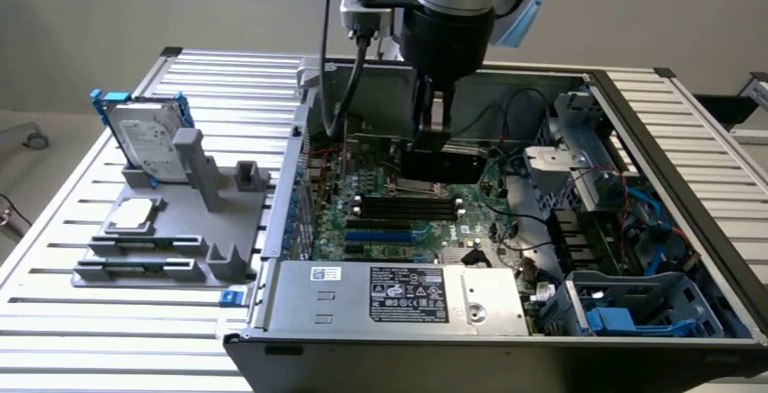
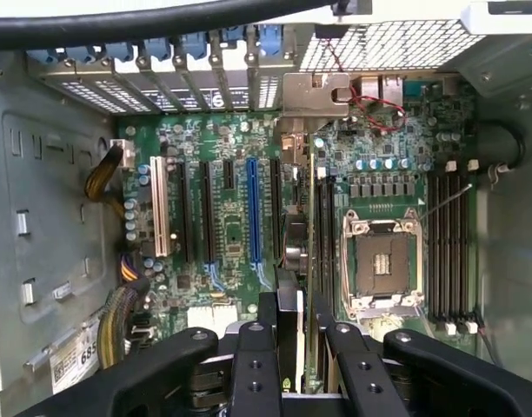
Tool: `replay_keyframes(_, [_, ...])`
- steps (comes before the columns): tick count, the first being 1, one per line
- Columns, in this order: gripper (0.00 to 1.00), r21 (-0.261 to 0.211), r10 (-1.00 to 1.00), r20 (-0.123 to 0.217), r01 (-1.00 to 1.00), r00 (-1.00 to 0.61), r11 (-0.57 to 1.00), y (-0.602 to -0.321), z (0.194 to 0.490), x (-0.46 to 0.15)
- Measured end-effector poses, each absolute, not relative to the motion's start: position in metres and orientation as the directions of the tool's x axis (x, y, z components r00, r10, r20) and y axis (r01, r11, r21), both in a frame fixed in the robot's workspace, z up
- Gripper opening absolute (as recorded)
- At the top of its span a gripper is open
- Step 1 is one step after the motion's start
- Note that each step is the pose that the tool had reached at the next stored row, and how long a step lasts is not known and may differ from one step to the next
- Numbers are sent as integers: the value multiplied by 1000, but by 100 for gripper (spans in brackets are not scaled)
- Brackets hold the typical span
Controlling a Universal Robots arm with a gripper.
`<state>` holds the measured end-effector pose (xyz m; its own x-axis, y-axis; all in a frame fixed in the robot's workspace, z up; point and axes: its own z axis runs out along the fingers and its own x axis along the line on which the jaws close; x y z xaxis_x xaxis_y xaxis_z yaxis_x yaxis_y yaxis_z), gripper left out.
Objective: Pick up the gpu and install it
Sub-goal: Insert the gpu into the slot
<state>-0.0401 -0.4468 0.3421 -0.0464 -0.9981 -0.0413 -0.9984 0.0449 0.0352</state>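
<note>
My gripper [image 1: 433, 139] hangs inside the open computer case [image 1: 279, 231], over the motherboard [image 1: 397, 218], and is shut on the gpu [image 1: 454, 166], a thin black card held on edge. In the wrist view the gpu [image 2: 310, 252] shows edge-on between my black fingers [image 2: 254, 352], and the gripper [image 2: 302, 352] clamps it around its middle. The card runs between the blue expansion slot [image 2: 253, 213] and the CPU socket [image 2: 383, 261]. Its silver end bracket [image 2: 322, 100] reaches the rear slot openings. Whether the card sits in a slot I cannot tell.
On the exterior view's left a grey fixture [image 1: 168, 240] carries a silver hard drive with a blue frame [image 1: 150, 141] and a small silver chip [image 1: 132, 215]. The power supply [image 1: 397, 296], a blue drive cage [image 1: 636, 312] and loose cables [image 1: 528, 231] crowd the case.
</note>
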Motion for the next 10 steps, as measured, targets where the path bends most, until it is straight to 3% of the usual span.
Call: replay_keyframes(10, [26, 36, -998, -43, -999, -36, 35, -461, 331, -48])
